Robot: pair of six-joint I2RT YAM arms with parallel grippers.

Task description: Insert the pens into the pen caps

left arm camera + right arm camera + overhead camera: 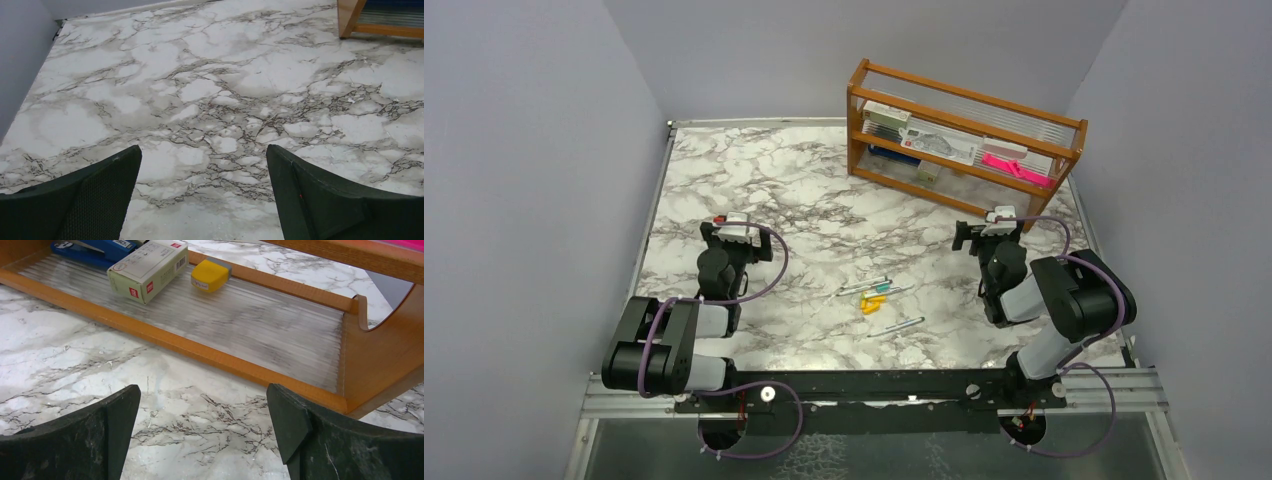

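In the top view, several thin silvery pens (896, 326) lie loose on the marble table (754, 180), midway between the two arms. Among them sit small yellow-orange pen caps (872, 303) and a teal one (880, 285). My left gripper (727, 224) hovers well to the left of them. It is open, with only bare marble between its fingers (204, 156). My right gripper (986, 224) is to their right, by the wooden rack, and it is open and empty too (203, 396). Neither wrist view shows pens or caps.
A wooden two-shelf rack (964, 140) stands at the back right, just ahead of the right gripper. Its lower shelf (280, 340) carries a small box (147, 267), a yellow block (210, 275) and a blue stapler (95, 247). Grey walls close in the table.
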